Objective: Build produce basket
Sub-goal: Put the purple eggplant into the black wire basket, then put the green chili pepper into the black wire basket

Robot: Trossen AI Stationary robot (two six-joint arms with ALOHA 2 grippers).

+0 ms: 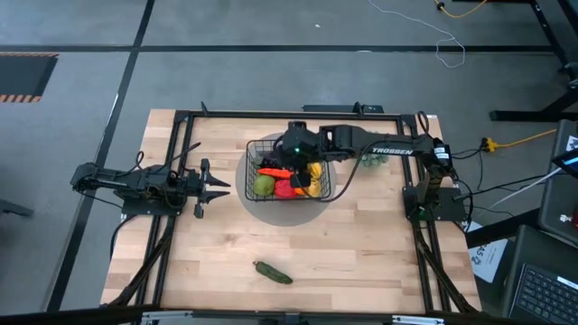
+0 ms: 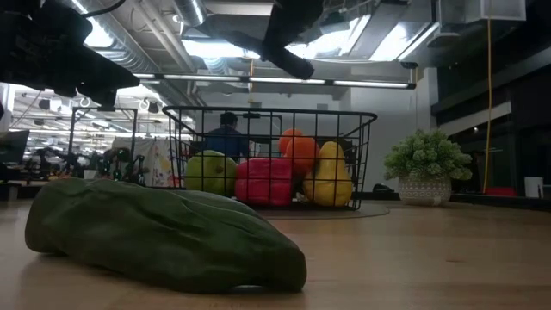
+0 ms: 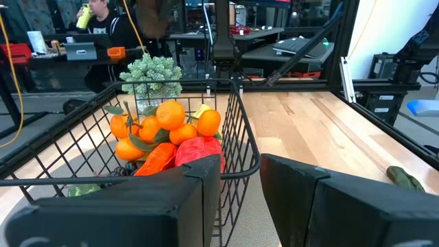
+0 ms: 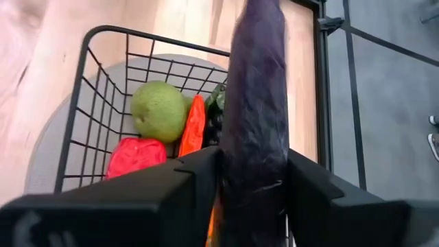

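The right gripper (image 4: 250, 189), fingers clamped on the purple eggplant (image 4: 255, 103), hangs over the basket (image 4: 103, 96); next it likely must release the eggplant among the produce (image 4: 159, 110) below.

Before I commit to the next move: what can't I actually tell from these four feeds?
- Right tool's grip on the eggplant: holding, nothing unclear.
- Basket far half: high view, right arm covers it.
- Grapes: right wrist view, eggplant hides all but a dark sliver.
- Cucumber far end: low view, its own bulk blocks it.
- Left tool: empty, nothing unclear.
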